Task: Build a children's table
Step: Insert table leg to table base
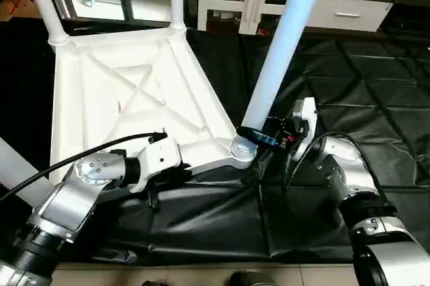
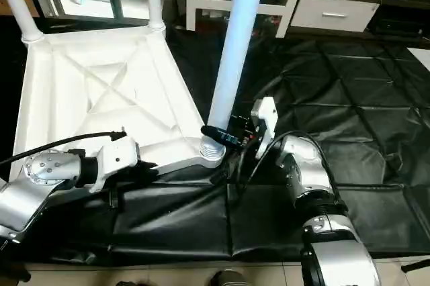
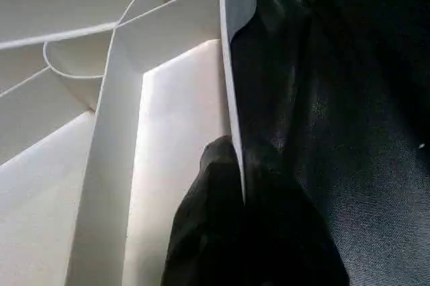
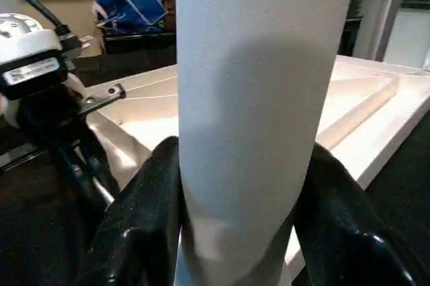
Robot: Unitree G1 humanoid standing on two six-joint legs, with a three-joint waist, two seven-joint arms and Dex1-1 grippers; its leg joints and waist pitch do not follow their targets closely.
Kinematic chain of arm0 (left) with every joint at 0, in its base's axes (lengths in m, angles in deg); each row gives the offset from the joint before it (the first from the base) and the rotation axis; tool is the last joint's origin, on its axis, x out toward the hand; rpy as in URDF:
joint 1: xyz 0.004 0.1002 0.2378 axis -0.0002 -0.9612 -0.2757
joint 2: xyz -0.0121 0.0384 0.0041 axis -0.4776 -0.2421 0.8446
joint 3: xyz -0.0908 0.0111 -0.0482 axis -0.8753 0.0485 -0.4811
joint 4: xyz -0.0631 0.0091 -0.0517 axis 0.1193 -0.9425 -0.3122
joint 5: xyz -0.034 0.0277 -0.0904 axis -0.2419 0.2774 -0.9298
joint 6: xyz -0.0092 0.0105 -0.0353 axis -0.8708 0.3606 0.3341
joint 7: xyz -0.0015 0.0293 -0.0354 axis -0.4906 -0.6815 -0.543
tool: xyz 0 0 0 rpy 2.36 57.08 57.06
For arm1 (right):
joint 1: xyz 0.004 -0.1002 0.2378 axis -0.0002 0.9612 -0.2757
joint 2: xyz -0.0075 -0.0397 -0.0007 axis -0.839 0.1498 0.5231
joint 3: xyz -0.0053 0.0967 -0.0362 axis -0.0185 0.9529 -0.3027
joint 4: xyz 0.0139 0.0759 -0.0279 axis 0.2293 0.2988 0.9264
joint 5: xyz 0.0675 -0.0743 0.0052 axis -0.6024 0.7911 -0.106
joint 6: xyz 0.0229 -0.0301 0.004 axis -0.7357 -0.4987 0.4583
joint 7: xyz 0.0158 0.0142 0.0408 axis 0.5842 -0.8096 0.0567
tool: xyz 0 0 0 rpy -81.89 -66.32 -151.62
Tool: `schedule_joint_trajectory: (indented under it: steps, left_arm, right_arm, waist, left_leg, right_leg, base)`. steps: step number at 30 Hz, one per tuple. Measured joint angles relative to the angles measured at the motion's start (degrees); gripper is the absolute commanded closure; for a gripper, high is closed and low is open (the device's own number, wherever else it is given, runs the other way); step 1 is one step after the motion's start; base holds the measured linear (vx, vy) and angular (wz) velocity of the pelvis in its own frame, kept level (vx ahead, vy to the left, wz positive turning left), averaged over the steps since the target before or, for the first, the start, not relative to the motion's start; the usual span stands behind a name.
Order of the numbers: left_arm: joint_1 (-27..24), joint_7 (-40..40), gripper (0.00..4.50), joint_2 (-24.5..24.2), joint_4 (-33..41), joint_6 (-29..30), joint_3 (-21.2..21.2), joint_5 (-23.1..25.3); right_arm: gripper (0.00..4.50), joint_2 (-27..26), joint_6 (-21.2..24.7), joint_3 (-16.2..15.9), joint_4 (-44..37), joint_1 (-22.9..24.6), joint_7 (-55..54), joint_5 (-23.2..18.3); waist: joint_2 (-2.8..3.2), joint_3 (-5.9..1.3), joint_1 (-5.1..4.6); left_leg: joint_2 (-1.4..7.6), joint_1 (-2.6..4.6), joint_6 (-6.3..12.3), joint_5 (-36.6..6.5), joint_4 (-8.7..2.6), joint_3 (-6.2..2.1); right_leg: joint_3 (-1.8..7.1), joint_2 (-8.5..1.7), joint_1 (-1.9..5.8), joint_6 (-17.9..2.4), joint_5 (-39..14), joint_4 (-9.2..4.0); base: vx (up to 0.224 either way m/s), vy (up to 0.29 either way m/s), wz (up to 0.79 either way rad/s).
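White leg pinched in our right claw above the corner socket; left claw clamps the table top's rim.

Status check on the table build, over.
Left gripper shut on table top rim. Right gripper clamps leg standing in near corner socket. Nothing in the way.
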Motion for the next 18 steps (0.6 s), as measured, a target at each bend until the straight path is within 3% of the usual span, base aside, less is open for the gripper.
schedule_joint_trajectory:
  steps: [18]
  left_arm:
    - [-1.8,5.1,4.50,-1.2,1.6,-0.4,-0.8,-2.5]
  right_arm:
    - [2.65,3.2,1.6,-1.9,1.8,-1.1,12.3,0.1]
  waist:
    - [-0.16,-0.28,0.66]
  left_leg:
    - [0.00,0.30,-0.02,0.0,-0.71,0.16]
  right_leg:
    - [-0.01,0.01,0.14,0.0,-0.3,-0.44]
  base:
    - [0.000,0.000,0.00]
